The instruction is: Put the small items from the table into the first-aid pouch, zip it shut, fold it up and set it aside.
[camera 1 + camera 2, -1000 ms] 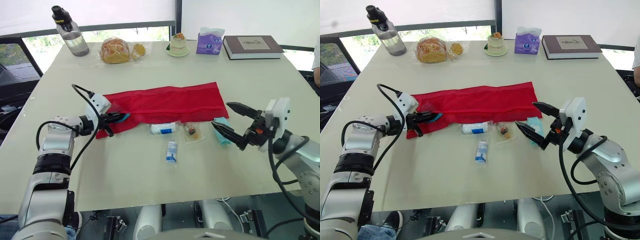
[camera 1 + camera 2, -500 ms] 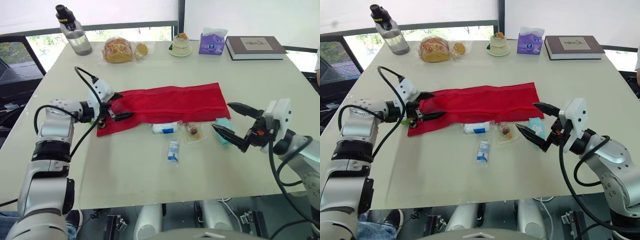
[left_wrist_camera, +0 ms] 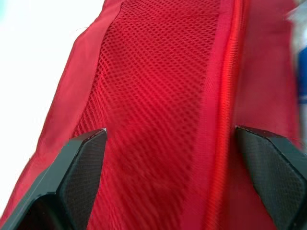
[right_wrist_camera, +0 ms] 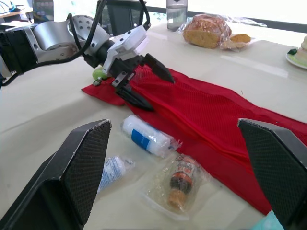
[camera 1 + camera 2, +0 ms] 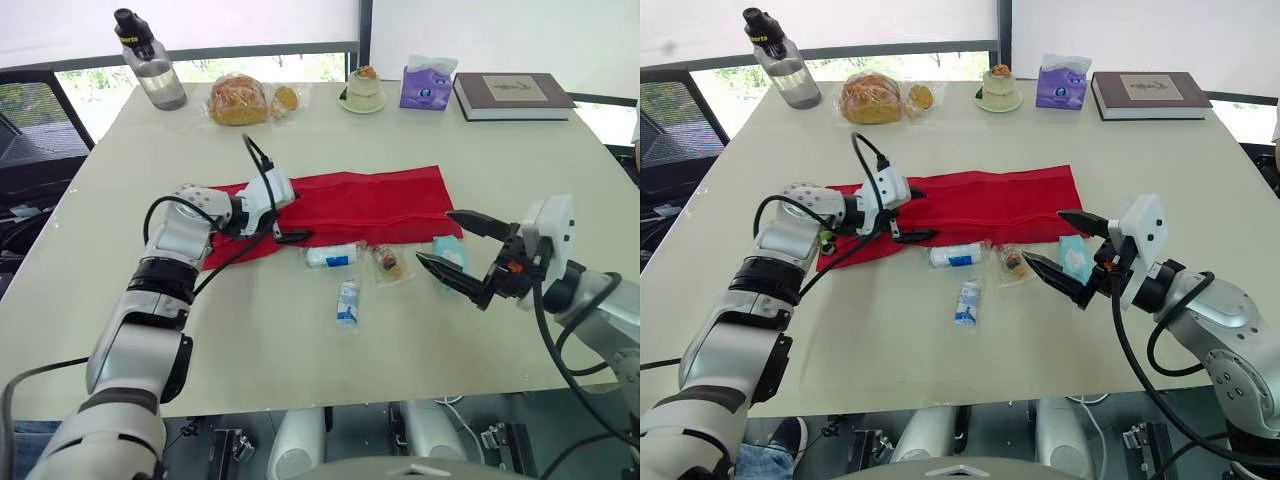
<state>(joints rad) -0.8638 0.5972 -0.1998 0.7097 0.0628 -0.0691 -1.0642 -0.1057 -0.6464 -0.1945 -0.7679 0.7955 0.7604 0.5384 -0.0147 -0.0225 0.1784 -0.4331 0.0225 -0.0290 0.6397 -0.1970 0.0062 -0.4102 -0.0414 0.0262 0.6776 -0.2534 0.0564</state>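
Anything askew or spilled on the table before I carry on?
Nothing stands out. The pouch lies flat and unfolded. The roll, bottle packet, sachet and teal packet lie loose along its near edge, intact. The left gripper and right gripper are open.

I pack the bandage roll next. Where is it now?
In the eye views, the bandage roll lies mid-table beside the near edge of the red pouch, between the left gripper and the bagged bottle.
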